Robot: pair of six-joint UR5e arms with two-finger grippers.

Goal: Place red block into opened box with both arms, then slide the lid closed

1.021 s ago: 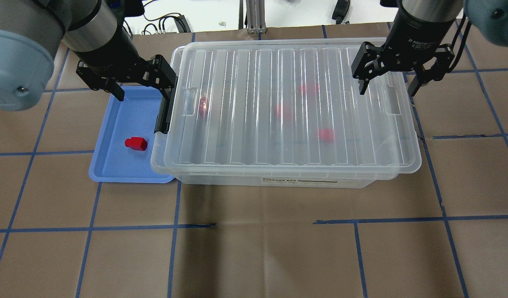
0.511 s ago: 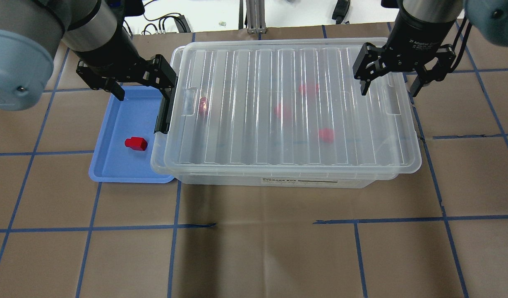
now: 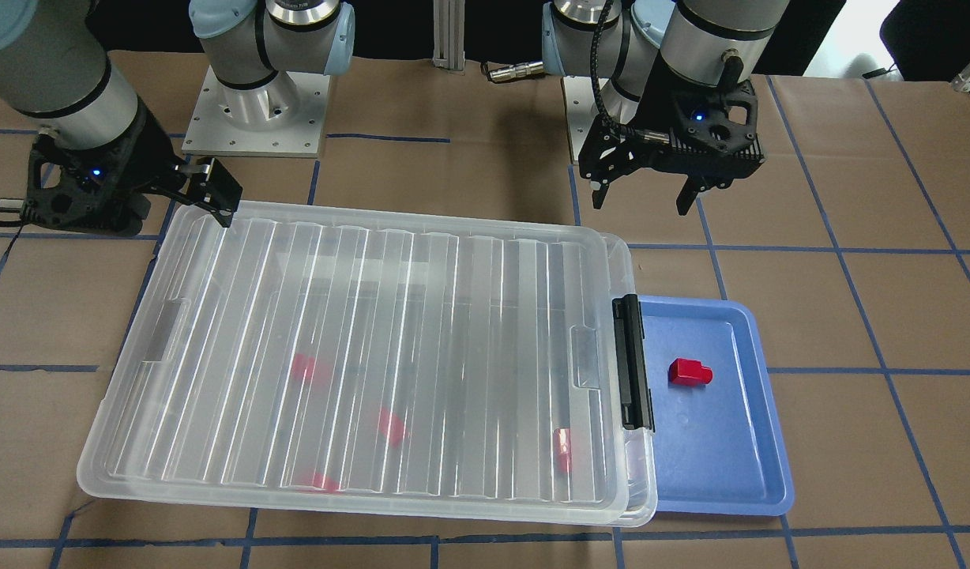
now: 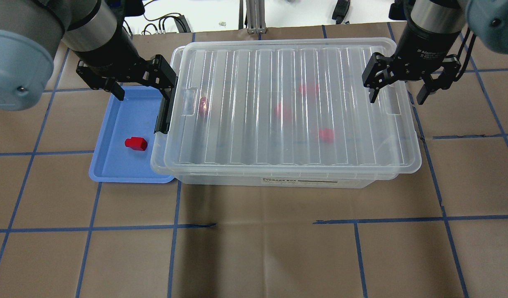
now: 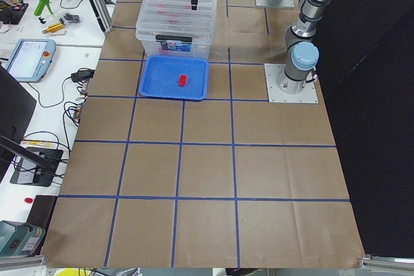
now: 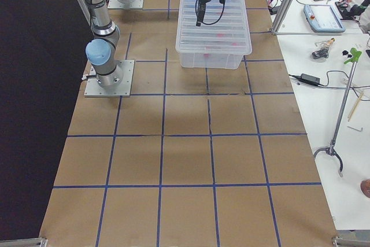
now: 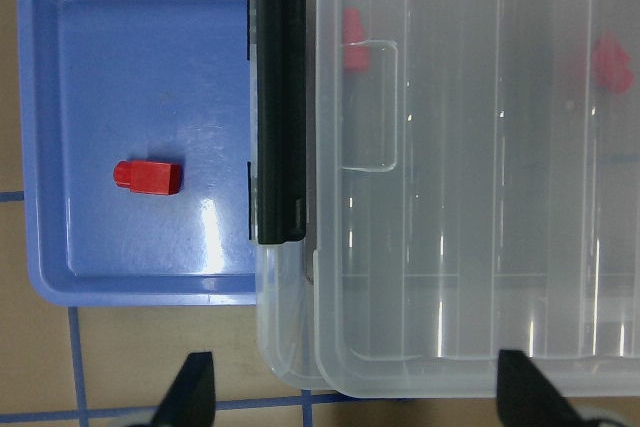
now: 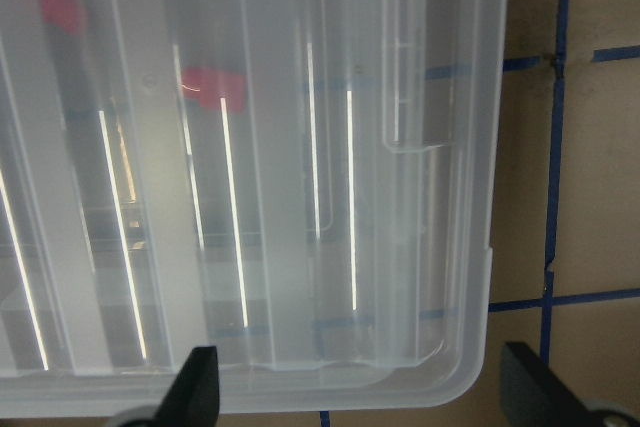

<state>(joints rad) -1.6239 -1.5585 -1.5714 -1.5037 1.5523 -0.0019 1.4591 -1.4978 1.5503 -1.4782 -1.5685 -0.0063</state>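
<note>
The red block (image 4: pixel 136 143) lies in the blue tray (image 4: pixel 113 165) left of the box (image 4: pixel 221 181) labelled "STORAGE BOX", its lid (image 4: pixel 237 136) on top, while the left gripper (image 4: pixel 141 89) and the right gripper (image 4: pixel 396 98), marked "2F Adaptive", hover with fingers apart, empty.

A: What is the lid (image 4: pixel 254 103) made of?
B: Clear, glossy plastic with ribs that catch the light. The block (image 4: pixel 135 143) is shiny red plastic; the tray (image 4: pixel 113 165) smooth blue plastic.
A: And the table (image 4: pixel 254 248)?
B: Matt brown paper, blue tape lines (image 4: pixel 130 227).
</note>
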